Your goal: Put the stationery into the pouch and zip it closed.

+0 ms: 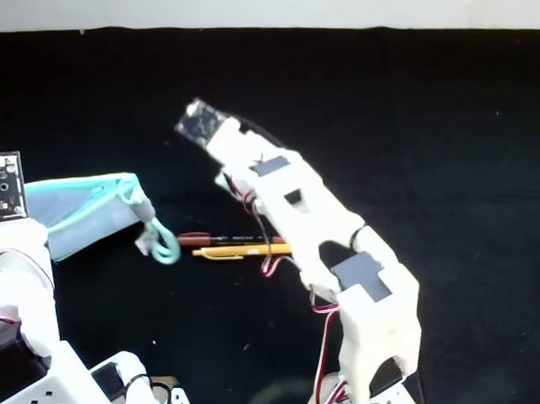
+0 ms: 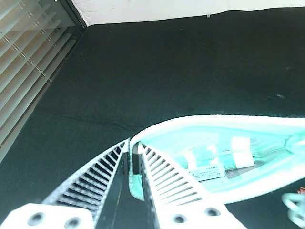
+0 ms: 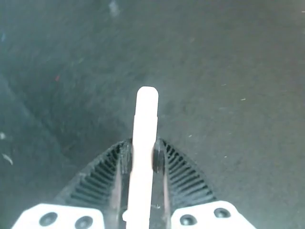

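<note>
White, blocky twin arms with slatted end effectors.

The right arm (image 1: pixel 316 245) is made of chunky white segments with dark square patches and looping red and black cables (image 1: pixel 324 342). The left arm (image 1: pixel 25 290) carries a dark circuit board (image 1: pixel 3 185) above a perforated white plate (image 1: pixel 37 401). The left end effector (image 2: pixel 135 150) has white ribbed fingers and the right end effector (image 3: pixel 142 148) dark ones, both with black inner pads (image 3: pixel 125 157) and round screw holes (image 3: pixel 188 219).

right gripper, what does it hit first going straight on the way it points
Likely the black table; the white stick held in the right gripper sticks out ahead, so its tip would touch first. Depth is unclear.
</note>
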### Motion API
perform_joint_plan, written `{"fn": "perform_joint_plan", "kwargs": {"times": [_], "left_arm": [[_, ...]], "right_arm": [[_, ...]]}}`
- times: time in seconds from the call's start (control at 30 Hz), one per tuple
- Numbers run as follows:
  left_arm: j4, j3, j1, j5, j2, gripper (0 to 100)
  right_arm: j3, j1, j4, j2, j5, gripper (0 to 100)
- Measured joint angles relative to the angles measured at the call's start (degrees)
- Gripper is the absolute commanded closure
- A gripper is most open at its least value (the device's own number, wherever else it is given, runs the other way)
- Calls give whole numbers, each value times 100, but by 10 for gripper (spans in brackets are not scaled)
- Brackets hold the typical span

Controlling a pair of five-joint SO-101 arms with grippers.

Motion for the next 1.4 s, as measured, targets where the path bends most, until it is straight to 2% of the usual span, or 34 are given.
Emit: {"fn": "perform_joint_plan", "kwargs": {"times": [0.2, 0.43, 0.7, 0.87, 1.13, 1.4], "left_arm": [[0, 0, 0, 0, 0, 994], [0, 0, 0, 0, 0, 994], [0, 79, 0, 0, -9, 994], [-158, 229, 0, 0, -9, 994], [-185, 246, 0, 0, -9, 994], [-185, 255, 0, 18, -9, 994]], "right_arm": [[-1037, 53, 607, 0, -510, 991], [-2927, -62, 1618, 0, -1591, 991], [-5969, -1099, 2462, 9, -2752, 991], [-7552, -1908, 2787, -9, -3147, 991], [-7824, -2637, 2796, 0, -3200, 991], [-7895, -2919, 2602, 246, -3200, 991]]}}
